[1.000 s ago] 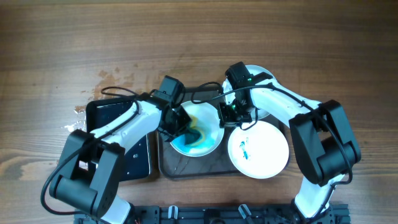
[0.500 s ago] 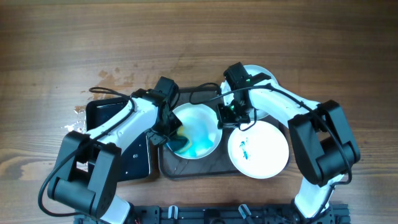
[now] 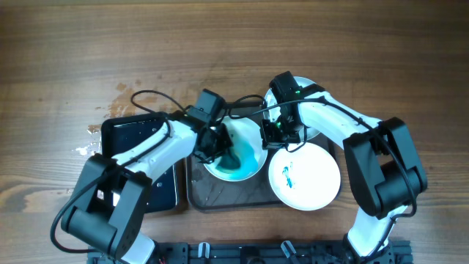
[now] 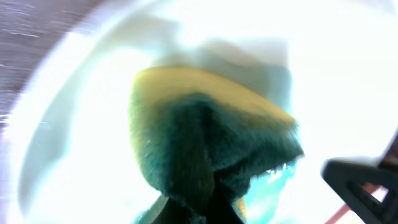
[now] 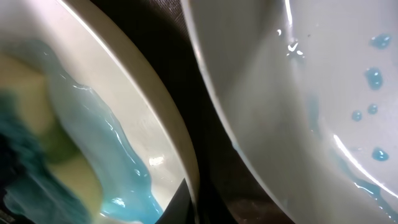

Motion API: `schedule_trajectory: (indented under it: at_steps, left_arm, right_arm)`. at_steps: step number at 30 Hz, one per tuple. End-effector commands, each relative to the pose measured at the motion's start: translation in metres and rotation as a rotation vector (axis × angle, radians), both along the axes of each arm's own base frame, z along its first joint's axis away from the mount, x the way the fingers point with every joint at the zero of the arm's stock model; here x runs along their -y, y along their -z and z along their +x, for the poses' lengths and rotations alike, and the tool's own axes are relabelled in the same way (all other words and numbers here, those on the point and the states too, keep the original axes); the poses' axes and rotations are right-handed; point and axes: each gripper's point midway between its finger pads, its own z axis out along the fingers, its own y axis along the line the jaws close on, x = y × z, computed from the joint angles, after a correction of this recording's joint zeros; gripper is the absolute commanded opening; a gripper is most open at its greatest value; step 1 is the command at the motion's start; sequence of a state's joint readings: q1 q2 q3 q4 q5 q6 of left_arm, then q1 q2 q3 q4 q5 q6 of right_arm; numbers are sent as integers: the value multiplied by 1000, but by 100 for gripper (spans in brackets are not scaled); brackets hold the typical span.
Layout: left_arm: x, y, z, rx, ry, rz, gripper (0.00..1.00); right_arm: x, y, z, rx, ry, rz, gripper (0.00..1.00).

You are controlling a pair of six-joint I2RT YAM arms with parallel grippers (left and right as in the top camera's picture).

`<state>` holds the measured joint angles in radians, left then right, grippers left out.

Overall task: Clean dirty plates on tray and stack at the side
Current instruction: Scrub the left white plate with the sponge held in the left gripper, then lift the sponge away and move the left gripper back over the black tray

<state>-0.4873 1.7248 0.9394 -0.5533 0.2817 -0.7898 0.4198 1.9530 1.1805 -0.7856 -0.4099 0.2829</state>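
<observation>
Sponge [image 4: 205,143], yellow and green, clamped in the closed left pincer [image 3: 218,147], presses into the blue-smeared plate [image 3: 248,163] on the grey tray [image 3: 220,199]. The right pincer [image 3: 279,136] is closed on that plate's rim, beside a blue-spotted white plate [image 3: 311,183]. The right arm [image 3: 344,125] hides much of a third plate [image 3: 311,86]. A black tray [image 3: 128,136] lies to the left on the table [image 3: 220,44].

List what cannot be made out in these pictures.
Far plate: in the overhead view the right arm covers most of it, so smear or no smear is unknown.
Right pincer: overhead, its wrist hides it. The right wrist view cuts it at the bottom edge, so a grip on the middle plate is unsure.
Left pincer: mostly hidden behind the sponge in the blurred left wrist view.
</observation>
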Motion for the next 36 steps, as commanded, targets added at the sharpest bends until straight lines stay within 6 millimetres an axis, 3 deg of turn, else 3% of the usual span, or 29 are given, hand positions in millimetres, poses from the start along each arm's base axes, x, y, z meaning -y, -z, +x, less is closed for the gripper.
schedule_trajectory:
  at_steps: [1,4,7,16,19,23,30,33,36]
  left_arm:
    - [42,-2,-28,-76,127,-167,4]
    - [57,-10,-28,-67,154,-246,4]
    - [61,-12,-24,-49,155,-263,4]
    - [17,1,14,40,2,-100,4]
    - [13,-2,21,55,-6,-97,4]
    - [18,-26,30,109,20,-104,4]
    - [-4,-67,30,189,15,-6,4]
    - [-25,-80,28,233,-17,80,4]
    - [-67,-92,20,270,-78,264,4]
  right_arm:
    - [7,11,-3,2,-22,-55,4]
    - [7,11,-3,2,-21,-55,5]
    - [7,11,-3,2,-22,-55,4]
    - [8,11,-4,-1,-26,-57,5]
    - [8,11,-4,-1,-25,-57,4]
    - [8,11,-4,0,-25,-56,4]
    - [6,11,-1,14,-25,-50,5]
    - [6,11,-1,15,-25,-50,4]
    - [6,11,0,17,-25,-49,4]
